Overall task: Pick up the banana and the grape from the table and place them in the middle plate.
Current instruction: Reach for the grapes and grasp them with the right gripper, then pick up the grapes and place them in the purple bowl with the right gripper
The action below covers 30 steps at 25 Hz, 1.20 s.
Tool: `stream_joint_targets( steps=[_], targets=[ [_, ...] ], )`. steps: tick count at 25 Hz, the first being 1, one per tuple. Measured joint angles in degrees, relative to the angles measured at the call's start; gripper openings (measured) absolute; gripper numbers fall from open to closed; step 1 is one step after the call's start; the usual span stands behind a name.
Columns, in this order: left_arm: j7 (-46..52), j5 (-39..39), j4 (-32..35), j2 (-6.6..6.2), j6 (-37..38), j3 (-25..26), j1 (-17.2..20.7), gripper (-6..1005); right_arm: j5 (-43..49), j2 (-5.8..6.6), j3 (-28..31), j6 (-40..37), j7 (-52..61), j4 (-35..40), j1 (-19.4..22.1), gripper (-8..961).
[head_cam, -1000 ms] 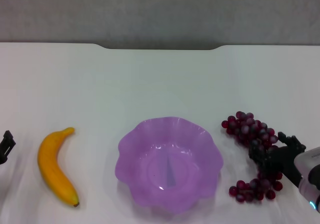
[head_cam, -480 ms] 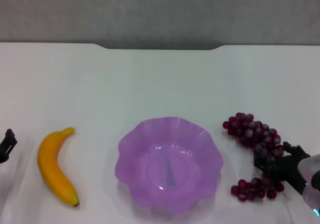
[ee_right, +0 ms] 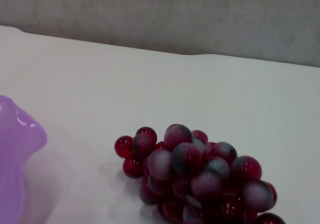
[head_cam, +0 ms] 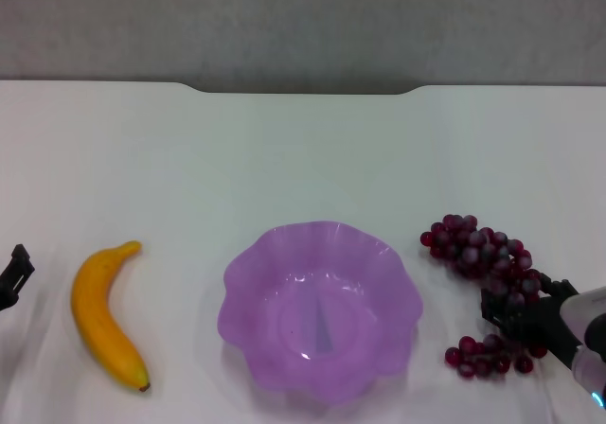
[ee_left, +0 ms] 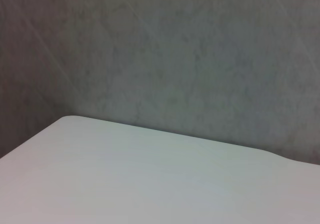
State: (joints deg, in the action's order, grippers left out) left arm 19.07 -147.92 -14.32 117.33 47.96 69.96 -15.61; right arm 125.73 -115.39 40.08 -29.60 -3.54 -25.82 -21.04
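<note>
The right gripper sits at the near right corner of the table, its dark fingers set over the middle of the grape. Whether they are clamped on the bunch or only laid against it I cannot tell. The grape bunch lies on the table to the right of the middle plate, running from its upper berries toward the near edge, where a smaller clump shows below the gripper. In the right wrist view the grape fills the foreground, with the scalloped rim of the middle plate at the side, a gap of bare table between them.

The banana lies toward the near left corner, left of the plate and apart from it, dark tip toward the near edge. The left gripper is parked at the left edge, just beside the banana; I cannot tell how its fingers stand
</note>
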Motion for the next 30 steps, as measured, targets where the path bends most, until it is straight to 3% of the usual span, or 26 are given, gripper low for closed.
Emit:
stream_joint_targets(
  steps=[9, 17, 30],
  targets=[
    [0.0, 0.3, 0.0, 0.01, -0.1, 0.0, 0.0, 846, 2.3, 0.06, -0.4, -1.5, -1.5, 0.0, -0.3, 735],
    [0.0, 0.4, -0.3, 0.09, -0.1, 0.1, 0.2, 846, 2.3, -0.16, -2.8, -10.4, -0.7, 1.4, 1.3, 653],
    [0.0, 0.4, -0.4, 0.10, -0.1, 0.1, 0.4, 845, 1.9, -0.09, -3.1, -11.0, -0.7, 1.5, 1.5, 510]
  ],
)
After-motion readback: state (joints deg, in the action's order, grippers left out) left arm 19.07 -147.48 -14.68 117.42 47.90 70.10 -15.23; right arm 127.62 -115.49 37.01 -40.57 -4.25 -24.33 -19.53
